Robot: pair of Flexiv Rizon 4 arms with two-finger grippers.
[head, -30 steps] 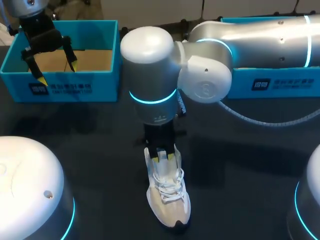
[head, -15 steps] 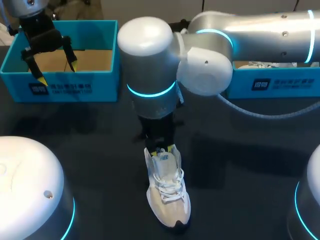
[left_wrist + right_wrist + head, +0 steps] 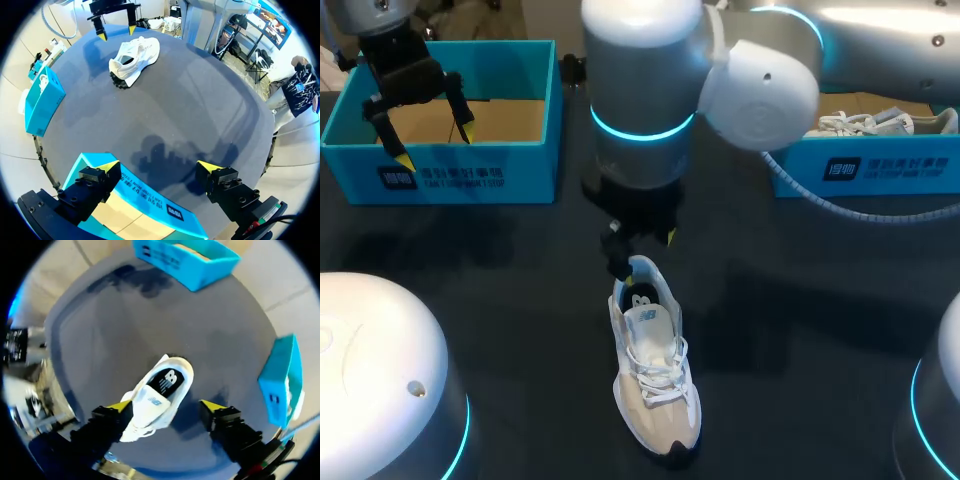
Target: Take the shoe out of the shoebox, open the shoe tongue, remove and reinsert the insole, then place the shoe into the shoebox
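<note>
1 white sneaker (image 3: 655,375) stands on its sole mid dark desk (image 3: 520,300), toe twd the robot, heel twd the far side. Its dark insole (image 3: 167,380) shows thru the open mouth. R claw (image 3: 642,245) hangs just above the sneaker's heel end, fingers spread, touching nothing; in the R wrist view the sneaker lies below, between them. L claw (image 3: 435,143) is well apart, far left of the sneaker, spread wide & empty over the front wall of a teal shoebox (image 3: 450,178). 2nd teal shoebox (image 3: 880,165), far right of the sneaker, holds another white sneaker (image 3: 865,122).
</note>
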